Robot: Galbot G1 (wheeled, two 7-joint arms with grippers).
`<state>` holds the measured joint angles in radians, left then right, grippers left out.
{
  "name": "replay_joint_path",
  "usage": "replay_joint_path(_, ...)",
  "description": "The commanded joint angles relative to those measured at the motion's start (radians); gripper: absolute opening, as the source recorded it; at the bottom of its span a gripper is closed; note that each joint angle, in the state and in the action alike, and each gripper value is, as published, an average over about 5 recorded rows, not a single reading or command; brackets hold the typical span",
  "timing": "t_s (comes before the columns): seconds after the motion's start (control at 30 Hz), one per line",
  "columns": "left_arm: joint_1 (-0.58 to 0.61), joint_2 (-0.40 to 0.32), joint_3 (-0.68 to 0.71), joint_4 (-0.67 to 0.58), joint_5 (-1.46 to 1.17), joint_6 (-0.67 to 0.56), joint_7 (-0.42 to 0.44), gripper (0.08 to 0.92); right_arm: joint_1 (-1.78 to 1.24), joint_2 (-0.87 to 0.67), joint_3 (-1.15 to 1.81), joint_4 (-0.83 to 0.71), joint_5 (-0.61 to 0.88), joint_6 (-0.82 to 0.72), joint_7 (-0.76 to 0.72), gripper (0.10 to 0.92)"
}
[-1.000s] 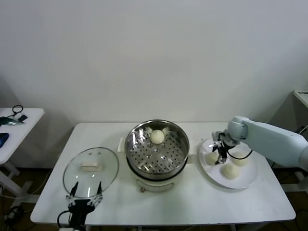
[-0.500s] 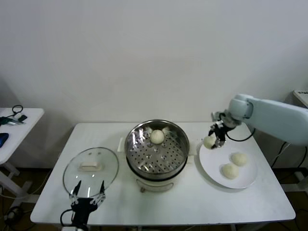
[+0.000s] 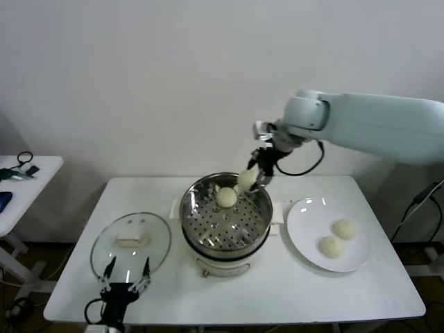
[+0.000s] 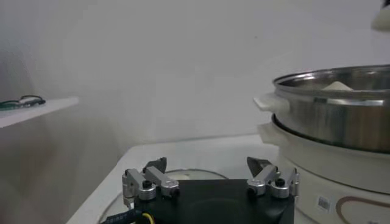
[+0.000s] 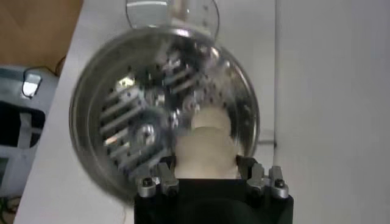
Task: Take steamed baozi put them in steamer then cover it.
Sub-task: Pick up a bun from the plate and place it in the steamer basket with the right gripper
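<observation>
My right gripper (image 3: 258,175) is shut on a cream-white baozi (image 3: 247,179) and holds it above the far right rim of the steamer (image 3: 226,239). In the right wrist view the held baozi (image 5: 205,153) fills the space between the fingers, over the perforated tray (image 5: 146,131). One baozi (image 3: 226,196) lies on the tray at the back; it also shows in the right wrist view (image 5: 210,117). Two baozi (image 3: 344,228) (image 3: 331,245) lie on the white plate (image 3: 305,215) at the right. My left gripper (image 3: 125,279) is open, low at the table's front left.
The clear glass lid (image 3: 130,239) with a white handle lies flat on the table left of the steamer, just beyond my left gripper; it also shows in the left wrist view (image 4: 183,176). A side table (image 3: 24,173) with cables stands at far left.
My right gripper has closed on a baozi on the plate, lifted it and carried it left to above the steamer. The plate now holds two. The left arm has stayed put.
</observation>
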<state>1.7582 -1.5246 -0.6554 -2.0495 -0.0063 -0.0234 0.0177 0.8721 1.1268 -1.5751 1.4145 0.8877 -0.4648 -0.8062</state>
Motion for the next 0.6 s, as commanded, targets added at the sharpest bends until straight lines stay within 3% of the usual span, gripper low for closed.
replay_joint_path(0.03,0.0,0.001,-0.002,-0.001,-0.002,0.0,0.0,0.823,-0.105,0.28,0.021,-0.098,0.059,-0.067,0.066,0.67)
replay_joint_path(0.6,0.001,-0.002,-0.018,-0.003,-0.012,-0.001,0.0,0.823,-0.272,0.355,-0.003,-0.253,-0.071,-0.07,0.092,0.67)
